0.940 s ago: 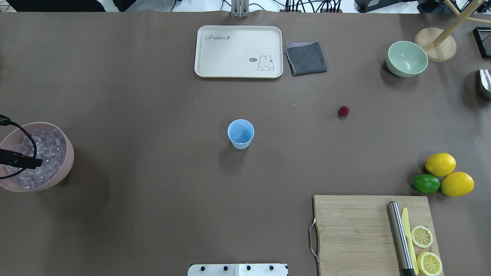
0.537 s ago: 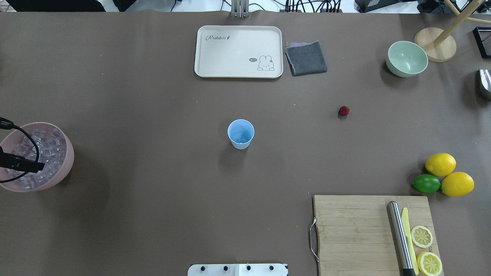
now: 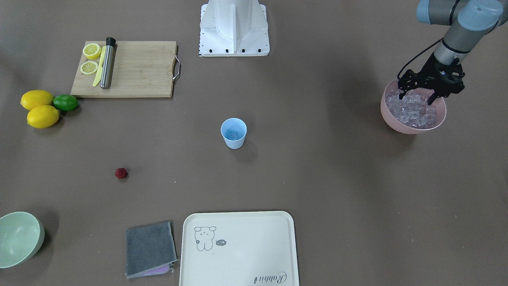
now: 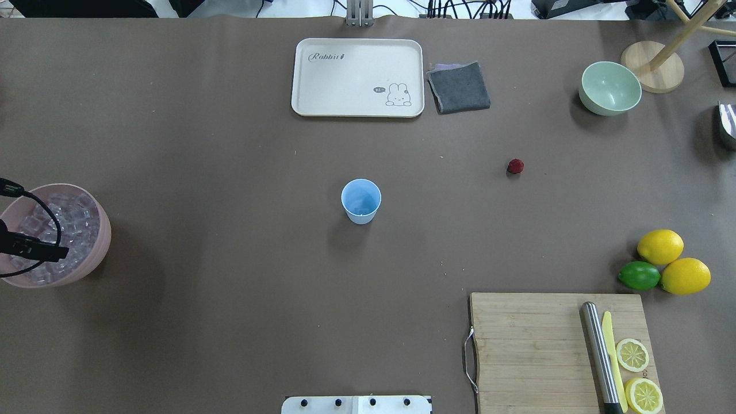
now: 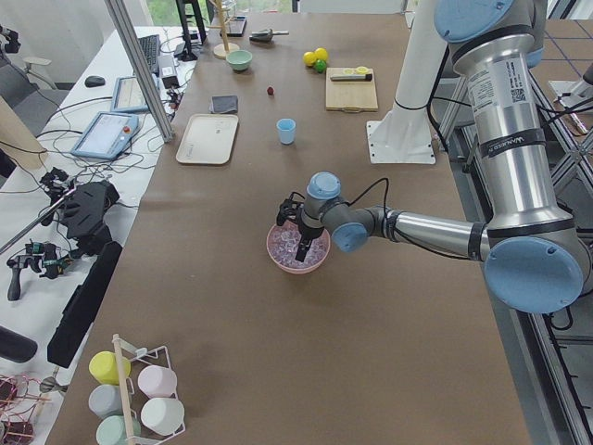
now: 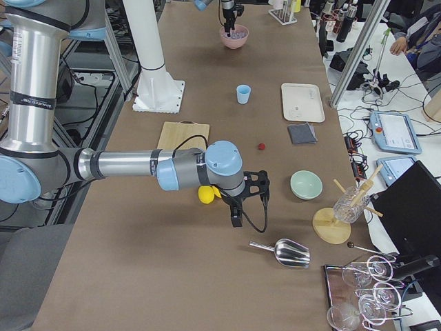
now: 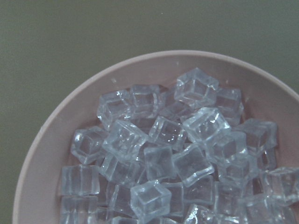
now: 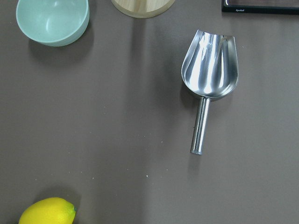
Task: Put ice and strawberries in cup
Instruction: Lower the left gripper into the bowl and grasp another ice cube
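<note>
The light-blue cup (image 4: 361, 201) stands upright mid-table, also in the front view (image 3: 233, 133); something pale and glassy lies at its bottom. The dark-red strawberry (image 4: 516, 166) lies on the table to its right, apart from both arms. The ice (image 7: 159, 158) fills a pink bowl (image 4: 102, 241) at the table's left edge. My left gripper (image 3: 416, 99) is open, fingers spread and pointing down, tips at the ice heap. My right gripper (image 6: 236, 219) hovers beyond the lemons, far from cup and berry; it is open.
A cream tray (image 4: 357, 77), grey cloth (image 4: 459, 87) and pale-green bowl (image 4: 610, 88) sit at the far side. Two lemons (image 4: 660, 246), a lime (image 4: 639, 275) and a cutting board (image 4: 535, 351) with a knife, a steel rod and lemon slices are near right. A metal scoop (image 8: 210, 60) lies below my right wrist.
My left gripper has shifted slightly over the pink bowl, toward the near side in the overhead view. Cup and strawberry have not moved.
</note>
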